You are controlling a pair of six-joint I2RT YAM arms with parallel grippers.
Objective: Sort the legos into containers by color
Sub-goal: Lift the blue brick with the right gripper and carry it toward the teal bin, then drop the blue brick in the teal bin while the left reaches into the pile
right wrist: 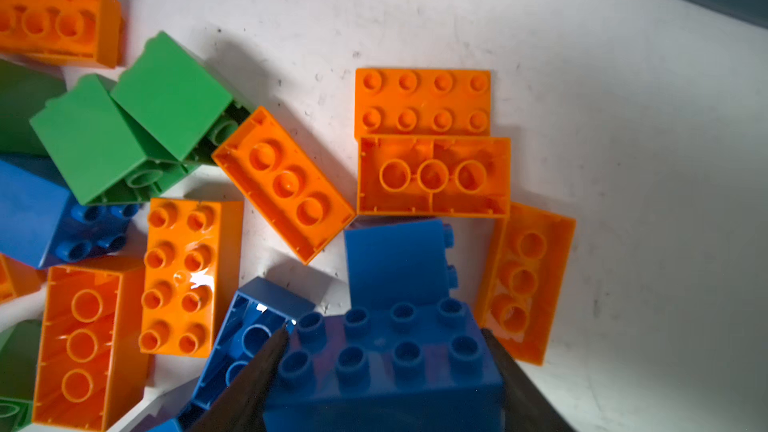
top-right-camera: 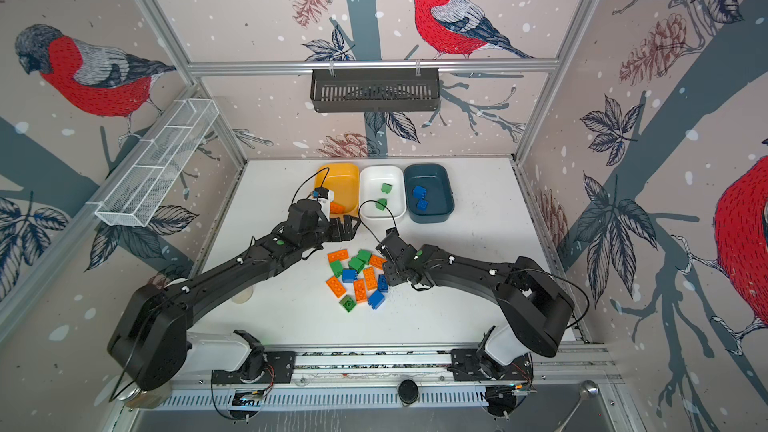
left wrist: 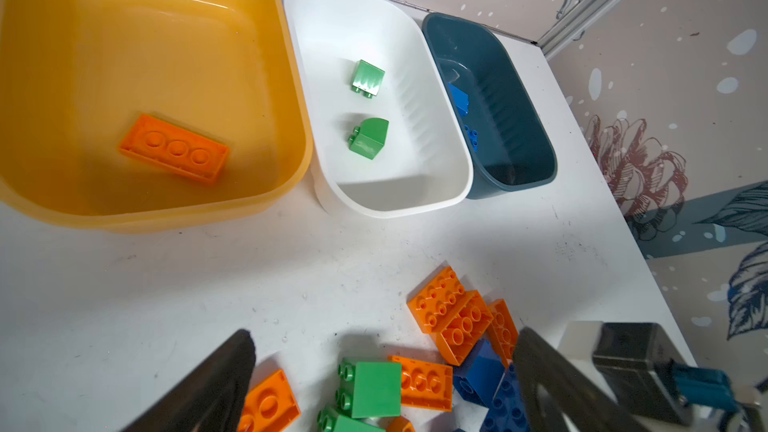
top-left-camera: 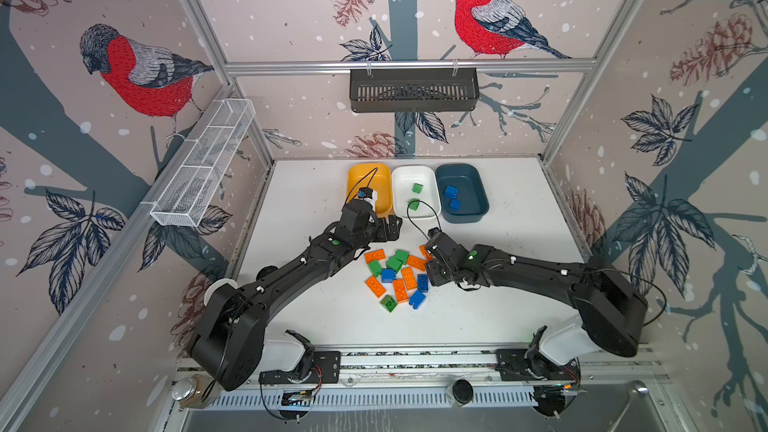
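Observation:
A pile of orange, green and blue legos lies mid-table. My right gripper is down at the pile's right edge, shut on a blue eight-stud brick, with one finger against each end. My left gripper hovers open above the pile's far side, with nothing between its fingers. Behind the pile stand three containers in a row. The yellow-orange tub holds one orange brick. The white tub holds two green bricks. The teal tub holds two blue bricks.
A white wire mesh tray hangs on the left wall and a black slotted basket on the back rail. Both arms stretch inward from the front rail, and their wrists nearly meet over the pile.

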